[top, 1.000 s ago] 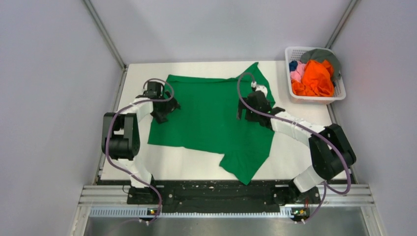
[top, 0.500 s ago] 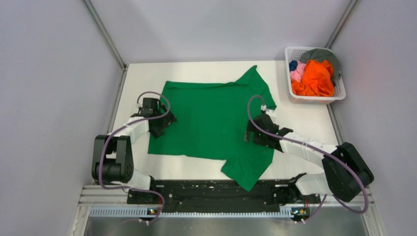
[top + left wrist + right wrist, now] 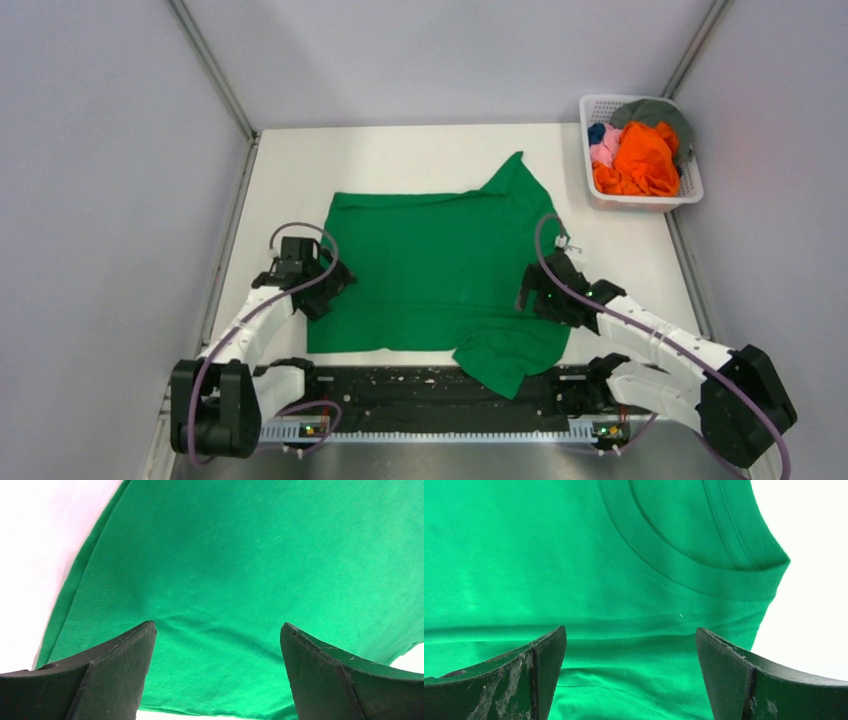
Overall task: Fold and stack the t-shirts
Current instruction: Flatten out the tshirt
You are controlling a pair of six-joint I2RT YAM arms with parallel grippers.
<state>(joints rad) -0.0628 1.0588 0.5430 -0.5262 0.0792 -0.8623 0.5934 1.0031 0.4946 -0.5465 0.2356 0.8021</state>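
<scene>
While the green shirt [image 3: 430,265] lies spread across the middle of the table [image 3: 300,160], we judge ourselves at the flattening step. Our left gripper [image 3: 322,292] at the shirt's nine o'clock edge and right gripper [image 3: 528,296] at three both stand spread over cloth; next we must pinch those edges and fold.

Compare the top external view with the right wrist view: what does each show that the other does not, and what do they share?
Only the top external view shows the green t-shirt in full outline, the left claw at its left edge, and the white basket at the far right corner holding orange, pink, blue and grey shirts. Only the right wrist view shows the ribbed neck collar close up. Both show the green cloth and the right claw; the wrist view shows its fingers wide apart.
</scene>
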